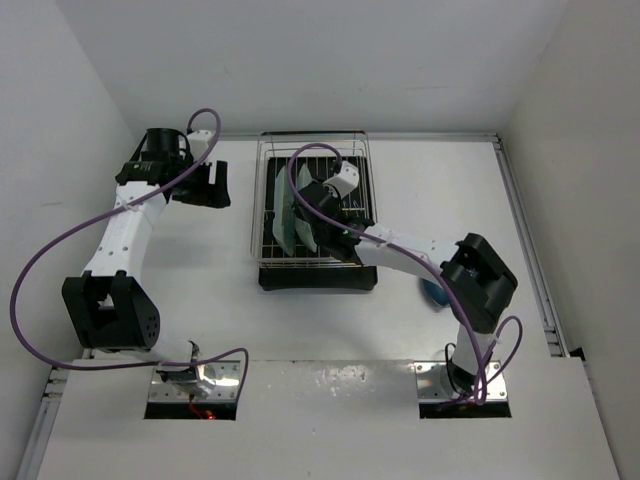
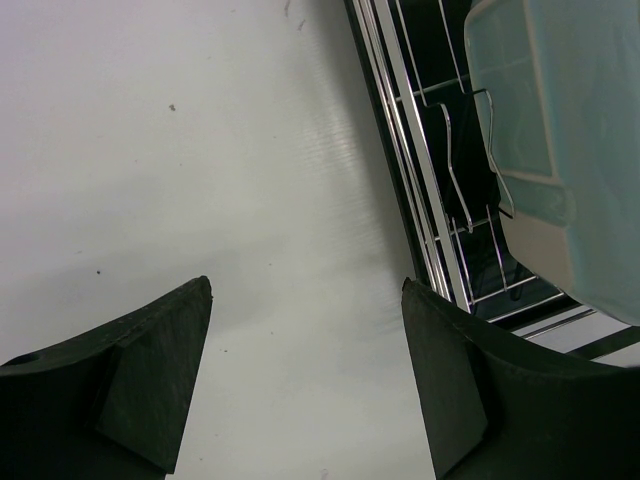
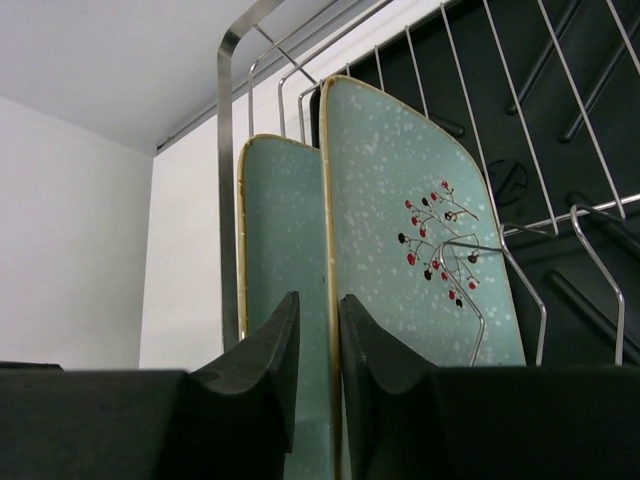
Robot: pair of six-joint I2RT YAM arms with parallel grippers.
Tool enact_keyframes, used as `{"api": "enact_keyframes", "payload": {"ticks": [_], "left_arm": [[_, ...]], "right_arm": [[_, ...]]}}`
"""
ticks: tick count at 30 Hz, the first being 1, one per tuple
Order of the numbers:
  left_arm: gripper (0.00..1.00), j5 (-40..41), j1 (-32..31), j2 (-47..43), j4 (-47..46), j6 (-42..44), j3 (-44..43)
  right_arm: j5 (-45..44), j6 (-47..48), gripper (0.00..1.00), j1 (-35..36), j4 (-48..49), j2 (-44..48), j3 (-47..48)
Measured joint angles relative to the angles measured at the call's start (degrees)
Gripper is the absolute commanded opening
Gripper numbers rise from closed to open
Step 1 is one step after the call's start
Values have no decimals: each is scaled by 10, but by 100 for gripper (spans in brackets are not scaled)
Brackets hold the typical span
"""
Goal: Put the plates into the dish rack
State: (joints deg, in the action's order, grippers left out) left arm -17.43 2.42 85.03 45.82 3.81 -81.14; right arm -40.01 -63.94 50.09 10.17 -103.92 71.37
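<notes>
Mint plates (image 1: 287, 225), two of them, are found well to the right of the left gripper (image 2: 307, 285). That gripper is held spread wide above the table (image 1: 250, 320), just left of the rack (image 1: 265, 200), and isn't touching anything.

Moving right, both are stood upright on edge inside the rack, one close behind the other, over the black tray (image 1: 315, 278). The rear plate (image 3: 280, 250) is tucked against the rack's end frame. The front plate (image 3: 400, 200) is propped by a wire divider (image 3: 480, 290).

The right gripper (image 3: 318, 300) is reached in from the right, and its jaws are set narrow with the front plate's edge running down between them. Whether that edge is actually being pinched can't be told. Both plates are rounded rectangles with a yellowish rim. White speckles and a little tree with red and black dots can be seen on the front one.

Further right, the blue plate (image 1: 435, 293) is lying on the table outside the rack, mostly hidden under the right arm.
</notes>
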Motion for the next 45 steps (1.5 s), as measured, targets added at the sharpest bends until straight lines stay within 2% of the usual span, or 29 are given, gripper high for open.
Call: {"api": "enact_keyframes", "payload": {"ticks": [2,5,10,18,27,35,45], "left_arm": [[81,0,0,0,0,0,0],[81,0,0,0,0,0,0],[81,-1,2,0,0,0,0],[81,-2,6,0,0,0,0],[81,-2,6,0,0,0,0],[81,-2,6,0,0,0,0],[81,-2,6,-2,0,0,0]], "right_arm": [[1,3,28,0,3,0,0],[2,12,30,1,7,0,0],[5,18,39,1,5,0,0],[19,-10,33,2,-31,21,-4],[42,-51,33,4,-98,39,-8],[61,-75,17,15,-124,64,-35],[86,-87,5,19,-132,76,-42]]}}
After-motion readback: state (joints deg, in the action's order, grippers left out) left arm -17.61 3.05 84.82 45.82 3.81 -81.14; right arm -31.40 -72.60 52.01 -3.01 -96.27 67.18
